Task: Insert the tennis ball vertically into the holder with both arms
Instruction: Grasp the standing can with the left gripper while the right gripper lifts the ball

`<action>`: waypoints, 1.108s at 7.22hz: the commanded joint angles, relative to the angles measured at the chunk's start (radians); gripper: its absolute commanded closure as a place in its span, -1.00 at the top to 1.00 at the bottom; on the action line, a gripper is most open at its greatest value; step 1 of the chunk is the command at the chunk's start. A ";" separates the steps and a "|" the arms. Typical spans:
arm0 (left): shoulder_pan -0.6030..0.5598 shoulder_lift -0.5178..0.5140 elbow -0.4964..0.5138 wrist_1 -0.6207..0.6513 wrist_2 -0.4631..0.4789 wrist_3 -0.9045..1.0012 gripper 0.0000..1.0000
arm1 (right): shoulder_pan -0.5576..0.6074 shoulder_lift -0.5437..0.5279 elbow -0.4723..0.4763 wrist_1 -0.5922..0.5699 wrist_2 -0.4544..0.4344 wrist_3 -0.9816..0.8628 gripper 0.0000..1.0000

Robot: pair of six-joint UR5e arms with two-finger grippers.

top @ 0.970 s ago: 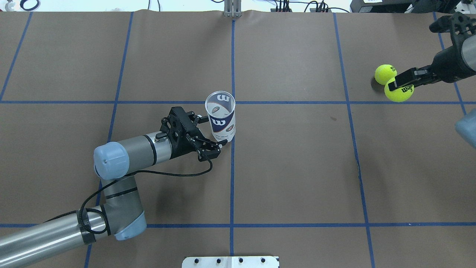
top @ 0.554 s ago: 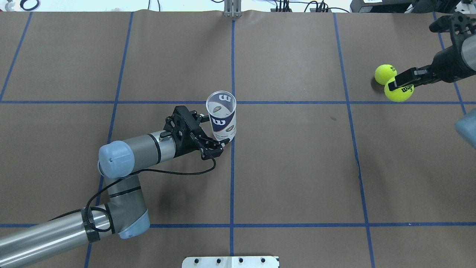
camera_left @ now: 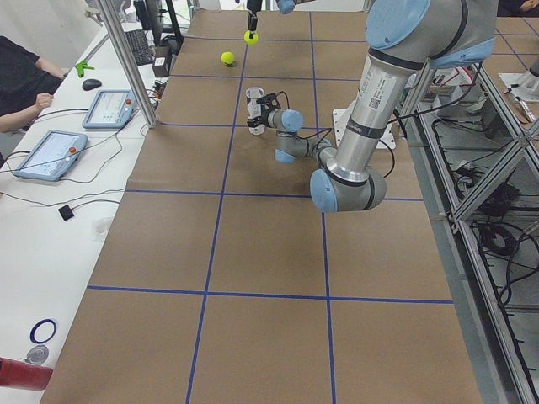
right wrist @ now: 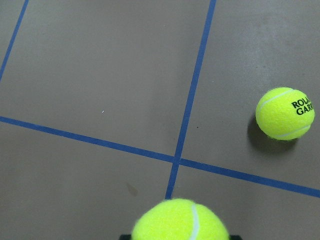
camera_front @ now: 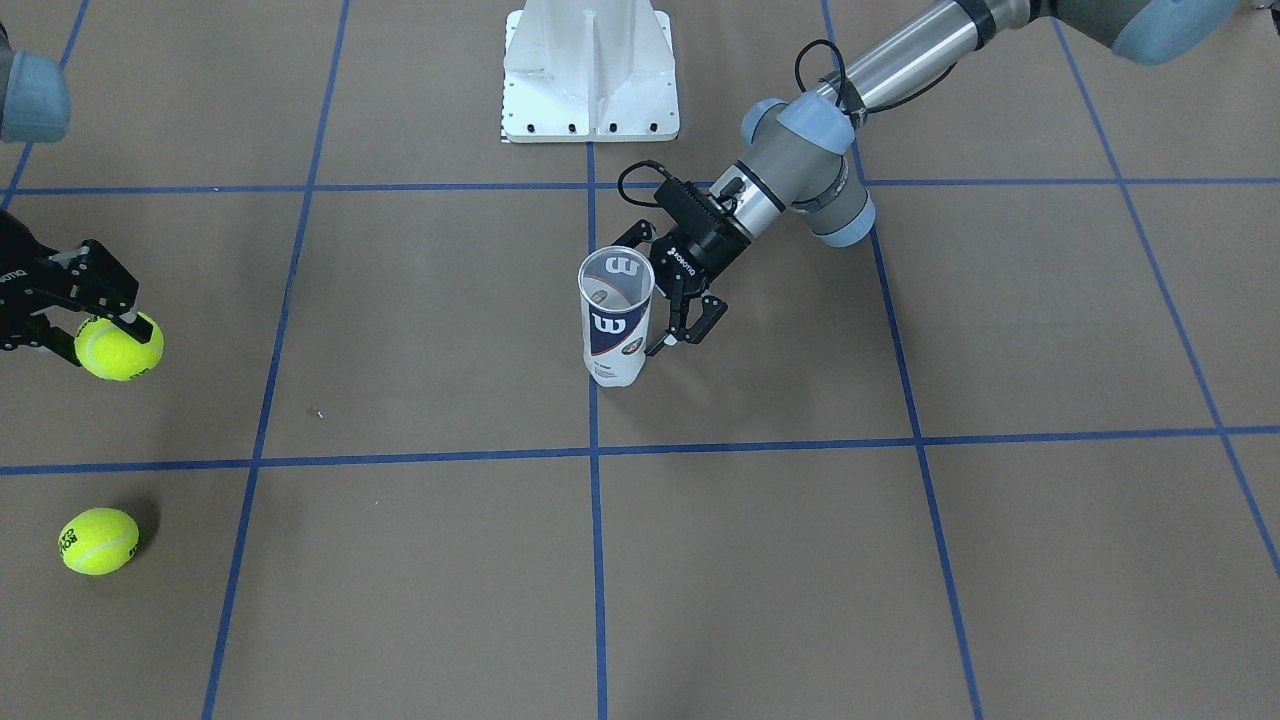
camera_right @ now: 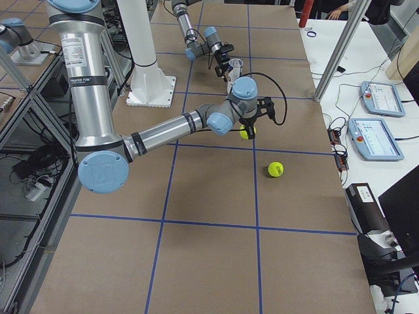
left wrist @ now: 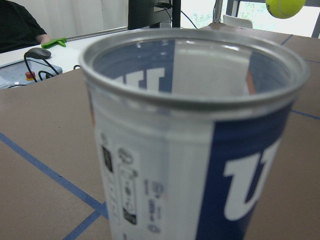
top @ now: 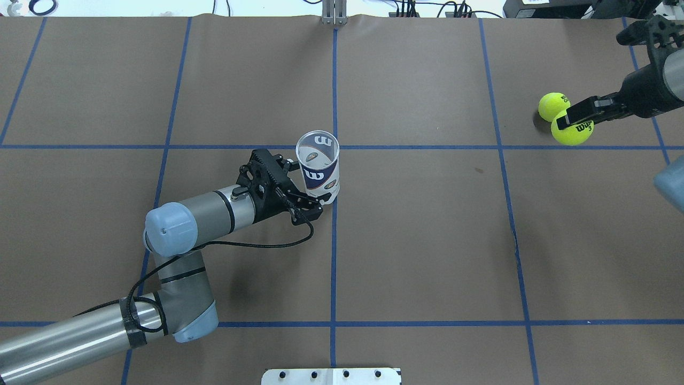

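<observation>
The holder (top: 319,170) stands upright and open-topped near the table's middle, also in the front-facing view (camera_front: 614,322) and filling the left wrist view (left wrist: 200,145). My left gripper (top: 309,183) is open, low at the holder's side, with one finger on each side of its lower part. At the far right my right gripper (top: 572,124) is shut on a yellow tennis ball (top: 573,133) and holds it above the table (camera_front: 118,348). The held ball shows at the bottom of the right wrist view (right wrist: 180,221).
A second tennis ball (top: 553,106) lies on the table just beyond the held one (right wrist: 285,113). The white pedestal base (camera_front: 590,75) stands at the robot's edge. A side desk with tablets (camera_left: 105,108) and a person's arm (camera_left: 25,80) runs along the far side.
My left gripper has slid forward and is still open around the holder's base. The right gripper with its ball has barely shifted.
</observation>
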State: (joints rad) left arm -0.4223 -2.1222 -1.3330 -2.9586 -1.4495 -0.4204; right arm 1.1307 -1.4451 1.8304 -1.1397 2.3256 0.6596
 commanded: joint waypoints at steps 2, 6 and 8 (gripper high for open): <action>0.000 -0.027 0.026 0.001 0.011 -0.001 0.98 | 0.000 0.008 0.006 0.000 0.000 0.000 -1.00; -0.001 -0.067 0.080 0.001 0.040 0.000 0.98 | 0.000 0.018 0.009 0.000 0.018 0.000 -1.00; -0.001 -0.067 0.080 0.000 0.040 -0.001 0.99 | 0.000 0.057 0.009 -0.005 0.031 0.003 -1.00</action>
State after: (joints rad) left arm -0.4233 -2.1883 -1.2541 -2.9585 -1.4116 -0.4208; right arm 1.1305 -1.4111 1.8399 -1.1408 2.3491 0.6610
